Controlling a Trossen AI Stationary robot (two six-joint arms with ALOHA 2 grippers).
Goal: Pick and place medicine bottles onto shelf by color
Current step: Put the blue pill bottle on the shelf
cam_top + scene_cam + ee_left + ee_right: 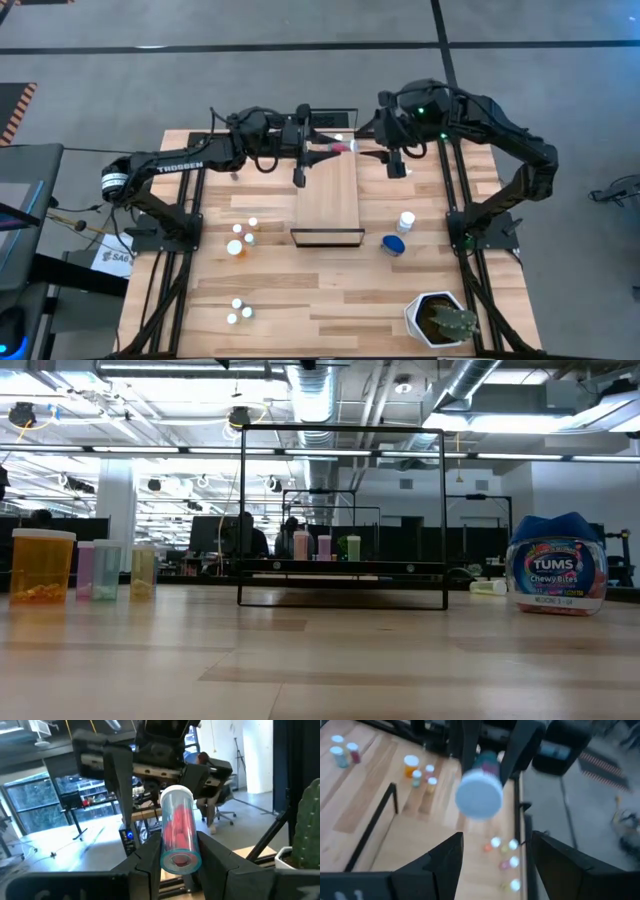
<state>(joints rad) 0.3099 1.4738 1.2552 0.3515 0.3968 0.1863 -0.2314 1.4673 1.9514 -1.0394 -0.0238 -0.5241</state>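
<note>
My left gripper is shut on a pink medicine bottle with a white cap, held in the air over the far end of the shelf. My right gripper stands open just to the right of it, facing the cap with its fingers apart from it. In the low view, three small bottles stand on the shelf. More bottles stand on the table left of the shelf and near the front left. My left gripper pinches the pink bottle's clear body near its bottom end between its two fingers. The fingers come about level from the table's left and lie along the bottle. The bottle sticks out past the fingertips, lifted clear, cap end toward my right gripper.
A white bottle and the bigger blue bottle lie right of the shelf. The white hexagonal pot with a cactus stands at the near right corner. In the low view, an orange bottle and pale ones stand at the left.
</note>
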